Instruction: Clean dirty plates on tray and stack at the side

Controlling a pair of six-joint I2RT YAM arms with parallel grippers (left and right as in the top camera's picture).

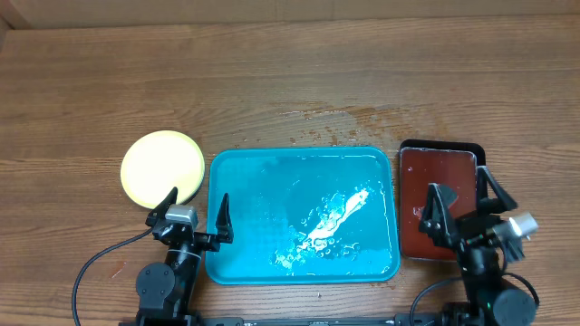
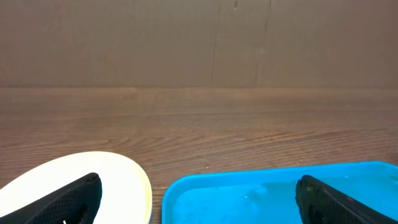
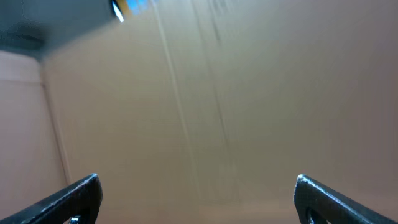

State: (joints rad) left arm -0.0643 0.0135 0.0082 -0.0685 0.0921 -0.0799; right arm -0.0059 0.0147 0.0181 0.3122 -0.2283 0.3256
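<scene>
At the near edge of the bench (image 1: 272,81), the left hand (image 1: 195,210) hangs with its fingers spread wide and nothing between them. One finger is over the left rim of the tray (image 1: 245,172), the other reaches toward the plate (image 1: 163,167). The right hand (image 1: 464,199) is likewise apart and empty, above the near end of the dark red tray (image 1: 439,163). Its wrist camera is tipped up at bare wall.

Just beyond the hands, the turquoise tray holds no plates, only a film of water and a pale streak of foam. The pale yellow plate sits on the bench just beside the tray's far-left corner. From above only that top surface shows, so I cannot tell how many lie under it.

My reading is that the cleaning and stacking are done or nearly so, and what remains is to leave things tidy. To do that well, both hands should lift straight up before drawing away. The left one in particular must not clip the plate's rim or the tray's edge, since wet plastic slides easily.

Farther out, the brown wood-grain bench carries a wet patch (image 1: 340,118) of scattered drops beyond the tray. A plain cardboard wall (image 2: 186,43) closes off the far side.
</scene>
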